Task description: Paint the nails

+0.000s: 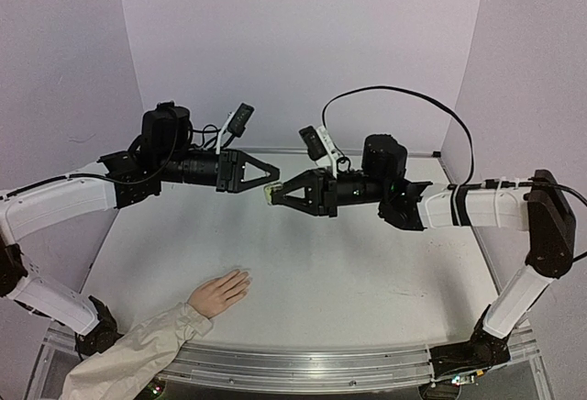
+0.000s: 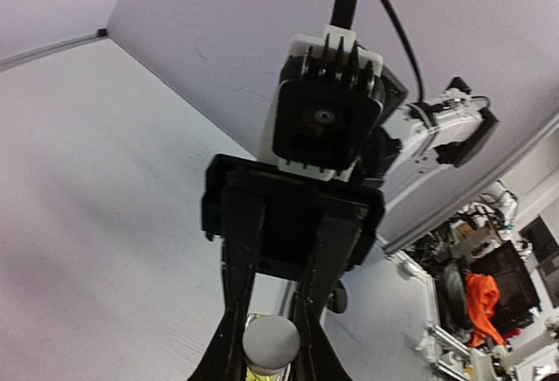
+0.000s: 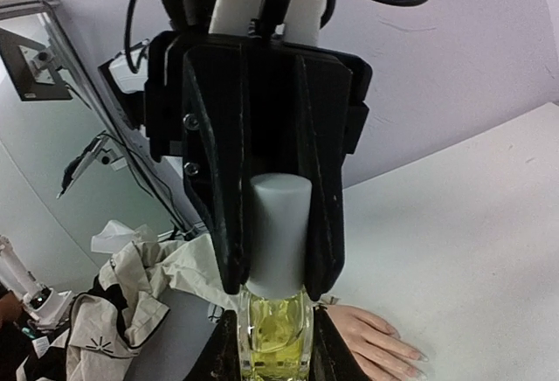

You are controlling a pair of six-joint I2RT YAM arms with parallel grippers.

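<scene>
Above the surface [image 1: 367, 272], the left claw [image 1: 273, 176] gripped the white cap [image 3: 278, 234] and the right claw [image 1: 272, 196] the yellow-green bottle [image 3: 272, 333], a twist-off likely needing a steady bottle and straight pull, while the nails [image 1: 244, 278] lay well below, near the left arm's base.

The top camera is fixed high behind the arm bases and looks down and forward across the table [image 1: 367, 272] to the back wall. From that distance the hand [image 1: 220, 293] looks small at the table's near edge. The left gripper [image 1: 272, 178] and right gripper [image 1: 271, 196] meet above it, beyond its fingertips.

The left wrist camera looks close along its own fingers, straight at the right wrist camera [image 2: 325, 119]. The right wrist camera faces back the opposite way, very near the bottle [image 3: 275, 333], with the hand below and just right of it.

Both wrist views share the white cap [image 3: 278, 234]. The top and right wrist views share the hand.
</scene>
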